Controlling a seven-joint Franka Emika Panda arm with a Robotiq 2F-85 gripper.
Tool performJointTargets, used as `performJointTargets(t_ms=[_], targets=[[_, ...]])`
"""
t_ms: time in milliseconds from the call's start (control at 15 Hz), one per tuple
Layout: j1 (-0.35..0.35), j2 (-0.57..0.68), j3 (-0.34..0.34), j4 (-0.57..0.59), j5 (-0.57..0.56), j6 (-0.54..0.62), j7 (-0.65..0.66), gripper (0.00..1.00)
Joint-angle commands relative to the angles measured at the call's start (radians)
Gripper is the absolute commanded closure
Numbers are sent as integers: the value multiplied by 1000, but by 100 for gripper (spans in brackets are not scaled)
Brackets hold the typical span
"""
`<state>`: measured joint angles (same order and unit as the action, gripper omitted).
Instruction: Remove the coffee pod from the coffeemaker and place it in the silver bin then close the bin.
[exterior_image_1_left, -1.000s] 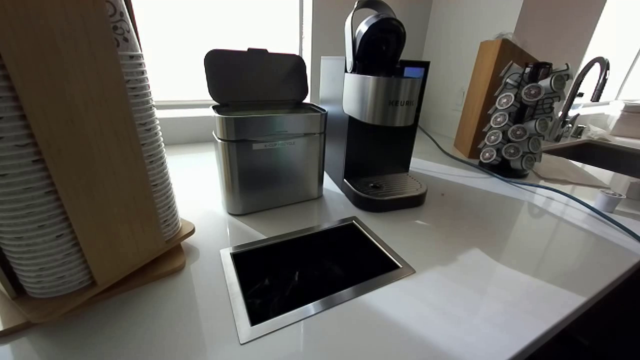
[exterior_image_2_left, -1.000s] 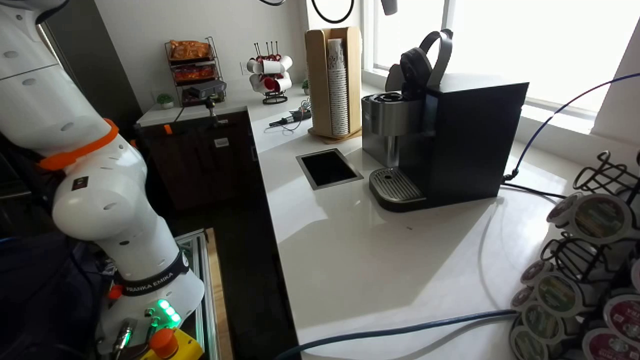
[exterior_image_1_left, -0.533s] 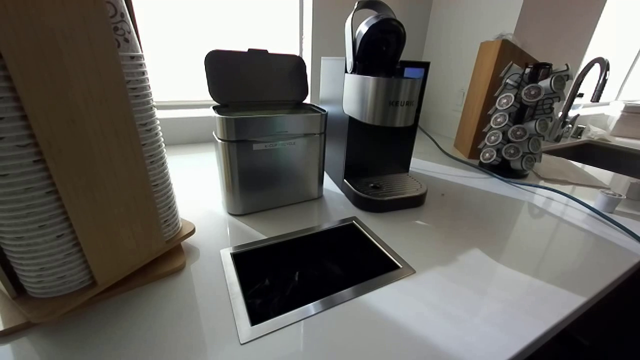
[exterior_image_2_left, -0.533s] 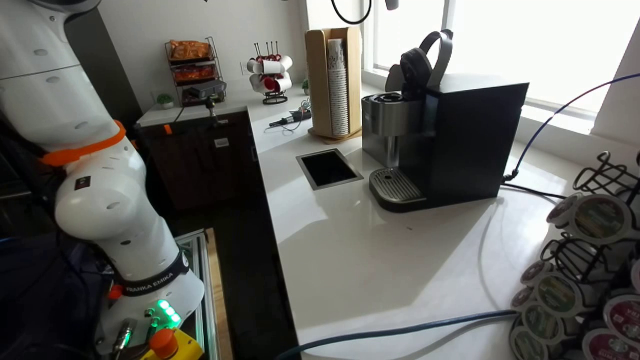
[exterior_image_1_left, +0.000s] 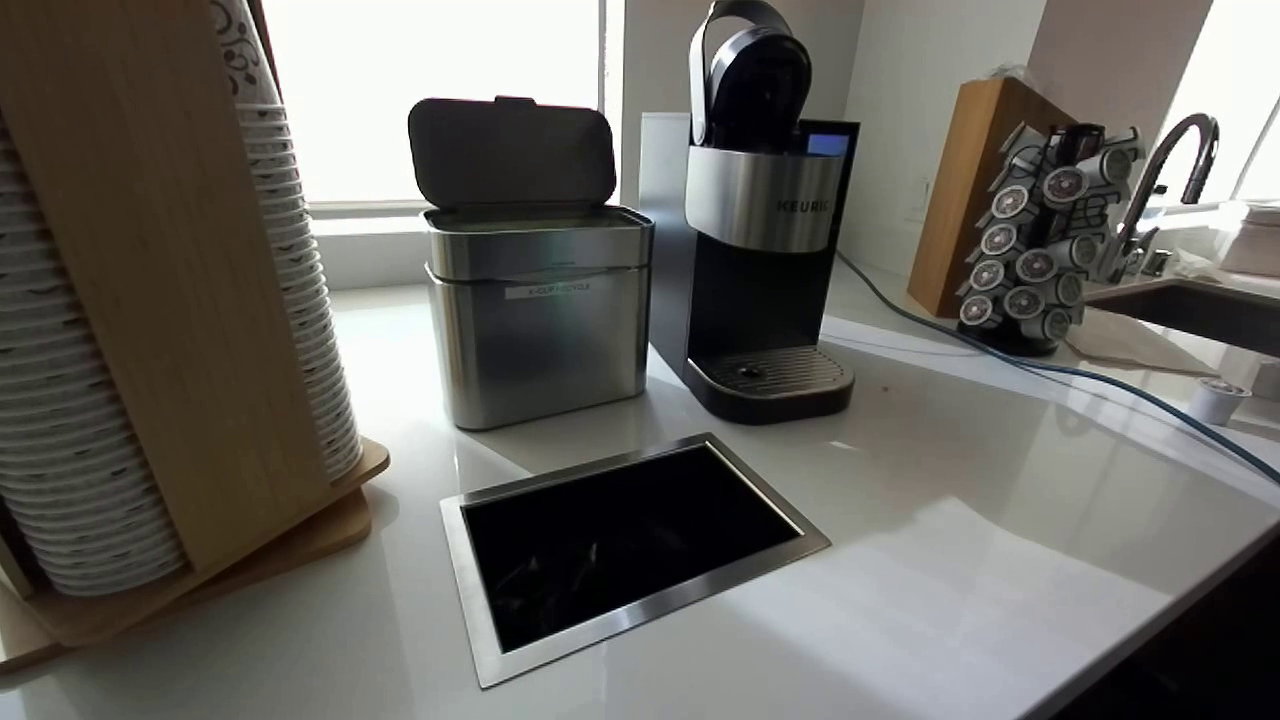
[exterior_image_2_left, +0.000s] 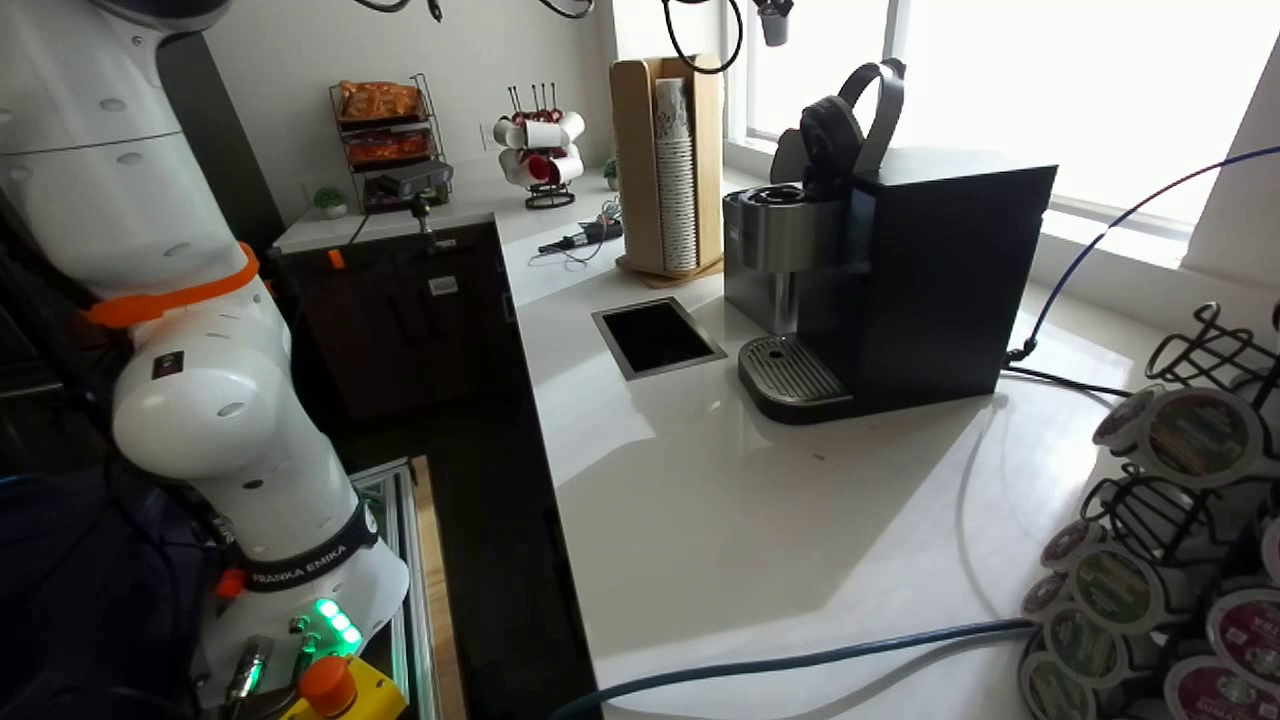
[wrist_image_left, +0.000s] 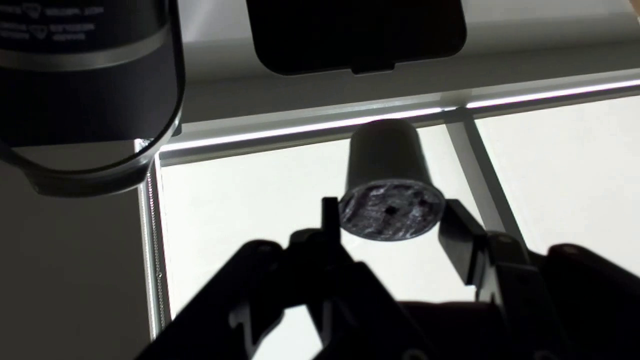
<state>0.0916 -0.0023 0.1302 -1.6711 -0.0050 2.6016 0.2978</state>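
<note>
The coffee pod (wrist_image_left: 386, 155) is held in the wrist view, its punctured foil lid toward the camera. My gripper (wrist_image_left: 391, 212) is shut on its rim, a fingertip on each side. In an exterior view the pod (exterior_image_2_left: 774, 28) hangs at the top edge, high above the counter; the gripper is mostly cut off. The coffeemaker (exterior_image_1_left: 765, 200) stands with its top raised, also in an exterior view (exterior_image_2_left: 950, 280). The silver bin (exterior_image_1_left: 545, 340) stands beside it, its black lid (exterior_image_1_left: 515, 155) up. The lid also shows in the wrist view (wrist_image_left: 357, 35). The bin's inside is hidden.
A steel-rimmed counter opening (exterior_image_1_left: 473, 590) lies in front of the bin. A wooden cup holder (exterior_image_1_left: 170, 250) stands at one side. A pod carousel (exterior_image_1_left: 1035, 230) and a blue cable (exterior_image_2_left: 800, 655) are on the coffeemaker's other side. A window (exterior_image_1_left: 430, 60) is behind.
The arm has swung right in an exterior view. The pod and the gripper's cable have come a little lower into that view. The bin and coffeemaker have not changed.
</note>
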Motion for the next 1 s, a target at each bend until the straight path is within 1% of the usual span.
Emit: performJointTargets(t_ms=[0, 67, 133, 267, 333, 400, 533, 600, 733, 867, 933], targets=[[36, 123, 21, 99, 86, -48, -58, 72], [45, 152, 30, 122, 108, -56, -70, 72], [49, 189, 48, 157, 173, -90, -124, 72], [60, 237, 63, 204, 195, -137, -134, 72], [62, 179, 41, 122, 146, -74, -93, 72], [68, 196, 43, 136, 147, -78, -95, 47], [69, 198, 40, 136, 147, -77, -95, 47], [76, 213, 25, 158, 95, -113, -80, 72], [80, 269, 27, 198, 92, -161, -82, 72], [87, 314, 17, 223, 60, -186, -75, 72], [97, 334, 5, 233, 22, -182, -59, 72]])
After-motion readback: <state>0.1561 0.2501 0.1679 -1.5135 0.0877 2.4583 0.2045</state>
